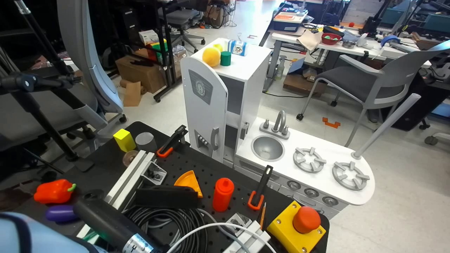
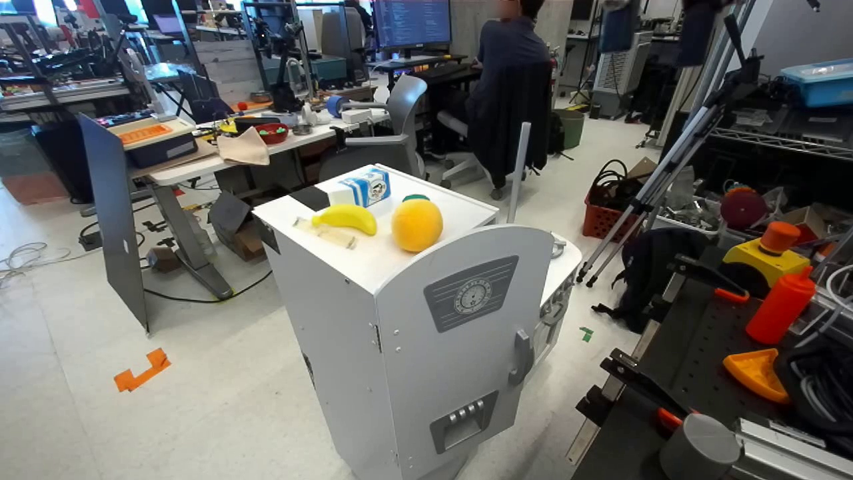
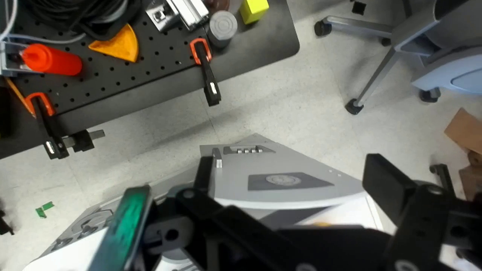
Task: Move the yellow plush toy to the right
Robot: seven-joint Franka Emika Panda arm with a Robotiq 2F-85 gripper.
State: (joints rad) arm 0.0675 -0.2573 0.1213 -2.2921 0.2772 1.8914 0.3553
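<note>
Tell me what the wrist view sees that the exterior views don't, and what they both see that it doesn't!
Only the wrist view: a close look at the pincer, its jaws apart; exterior view 2 just catches its fingers at the top edge.

Only the exterior views: the carton, the banana and the red bowl.

All share: the kitchen, the red bottle, the orange wedge and the grey cylinder. The toy on the kitchen is plain in both exterior views; the wrist view seems to catch just a sliver of it.
</note>
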